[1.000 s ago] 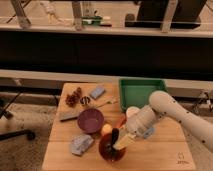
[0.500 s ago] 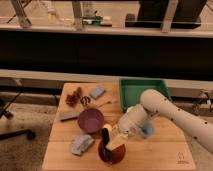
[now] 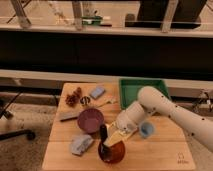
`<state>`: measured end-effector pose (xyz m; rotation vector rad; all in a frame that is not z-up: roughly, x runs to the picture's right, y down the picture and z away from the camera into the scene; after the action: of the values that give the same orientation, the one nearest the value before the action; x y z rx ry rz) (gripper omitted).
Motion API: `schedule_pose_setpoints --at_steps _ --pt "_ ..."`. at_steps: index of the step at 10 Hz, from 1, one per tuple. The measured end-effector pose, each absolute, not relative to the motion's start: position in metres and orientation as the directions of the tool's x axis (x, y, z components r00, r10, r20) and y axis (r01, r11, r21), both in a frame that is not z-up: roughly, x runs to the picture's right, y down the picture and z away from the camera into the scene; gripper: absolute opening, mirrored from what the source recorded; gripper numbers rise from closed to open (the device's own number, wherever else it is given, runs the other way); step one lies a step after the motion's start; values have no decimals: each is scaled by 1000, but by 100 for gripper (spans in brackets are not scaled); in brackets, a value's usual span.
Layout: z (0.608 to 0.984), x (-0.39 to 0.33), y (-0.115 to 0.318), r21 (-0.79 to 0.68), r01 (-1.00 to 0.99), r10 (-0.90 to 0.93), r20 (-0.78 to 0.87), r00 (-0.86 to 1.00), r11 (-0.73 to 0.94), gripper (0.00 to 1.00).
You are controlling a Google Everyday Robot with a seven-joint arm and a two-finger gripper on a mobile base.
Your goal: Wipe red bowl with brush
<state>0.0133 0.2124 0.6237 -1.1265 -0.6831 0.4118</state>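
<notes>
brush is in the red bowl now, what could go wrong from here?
1. The red bowl sits at the table's front edge; sideways wiping could push it off.
2. The gripper holds the brush steeply; pressing down may tip the bowl.
3. The purple bowl and blue cup flank it closely and could get bumped.

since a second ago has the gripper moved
Yes. The gripper has shifted left, away from the green tray and toward the purple bowl. It now sits over the red bowl, with the brush in the bowl.
</notes>
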Motion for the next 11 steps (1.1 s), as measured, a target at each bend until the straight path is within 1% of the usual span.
schedule_pose_setpoints --at_steps 7,11 --pt "633 39 188 -896 7 609 308 731 444 0" --pt "645 66 186 -893 -26 617 290 731 450 0"
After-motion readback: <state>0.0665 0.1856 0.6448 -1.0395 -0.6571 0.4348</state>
